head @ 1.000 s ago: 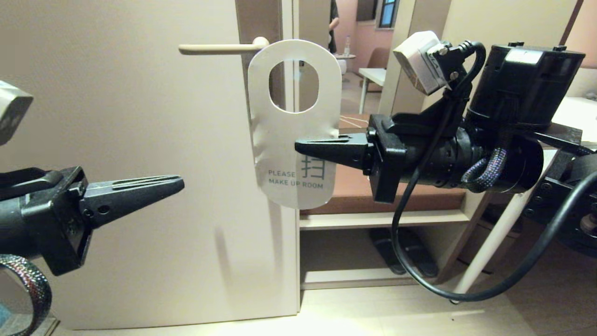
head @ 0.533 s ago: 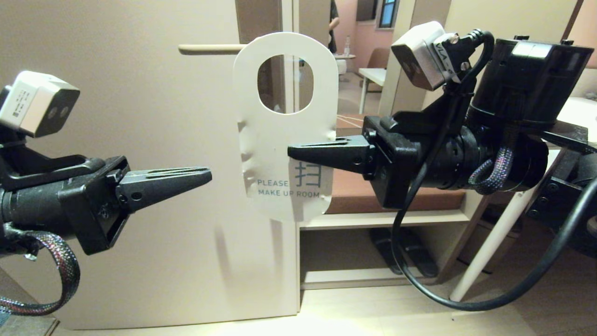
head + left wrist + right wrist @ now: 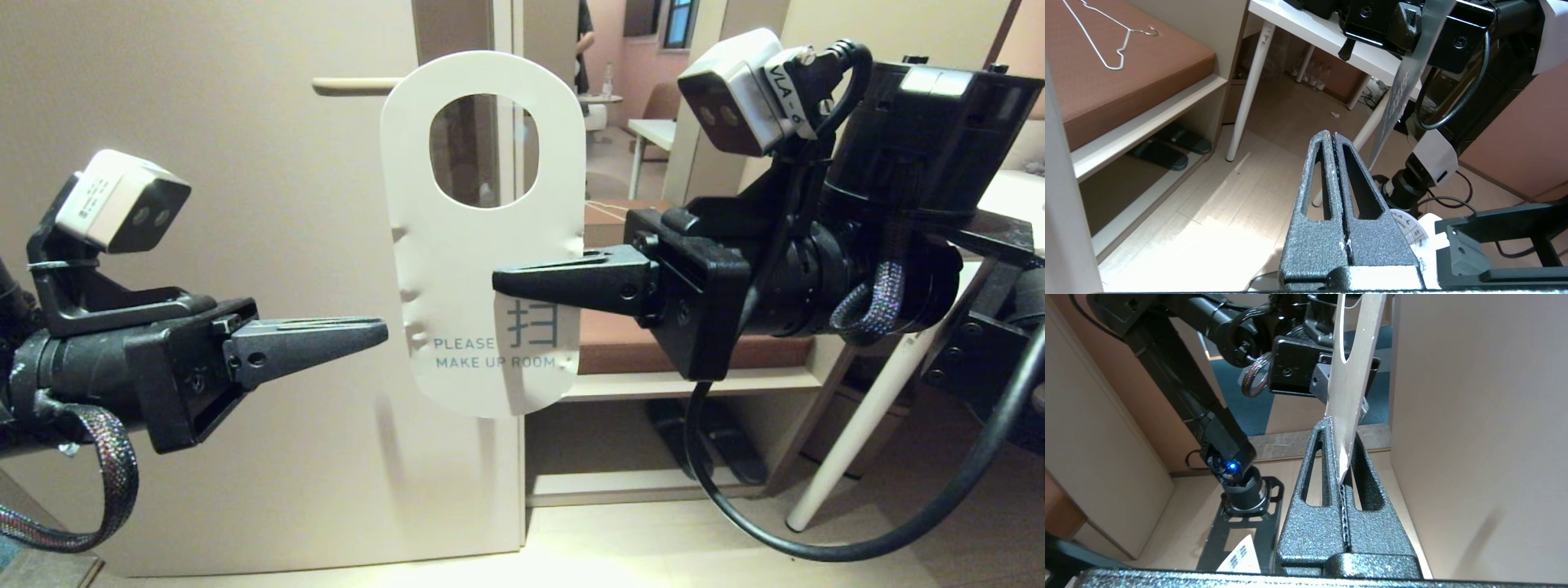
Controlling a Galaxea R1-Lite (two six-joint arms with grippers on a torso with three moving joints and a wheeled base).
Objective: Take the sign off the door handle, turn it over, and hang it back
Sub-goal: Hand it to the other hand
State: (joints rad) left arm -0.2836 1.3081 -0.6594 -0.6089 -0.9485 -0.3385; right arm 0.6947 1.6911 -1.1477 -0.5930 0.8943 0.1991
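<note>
— So, nearest the camera, what was there?

— Both tools, pointing inward at each other across the head view. The left tool had its fingers pressed together on nothing, its tip just beside the sign's left edge with a thin strip of door showing between them. The right tool was clamped on the sign, entering from the sign's right edge about halfway down.

— And how did the sign sit?

— Upright, white face toward the camera, "PLEASE MAKE UP ROOM" printed near its lower end and the oval hole up top. In the right wrist view the card ran edge-on out of the closed fingers, with the door's flat panel close alongside it.

— Was it on the door handle?

— No. The door handle stuck out level behind the sign's upper left corner; only its free end showed, and nothing passed through the hole.

— Room to move?

— The door filled the left behind both sign and left tool. Its vertical edge fell behind the sign's right half. Right of that edge was a low shelf with slippers beneath, and a white surface leg slanting under the right arm.

— Farther back?

— A room with a chair, and part of a person standing.
</note>
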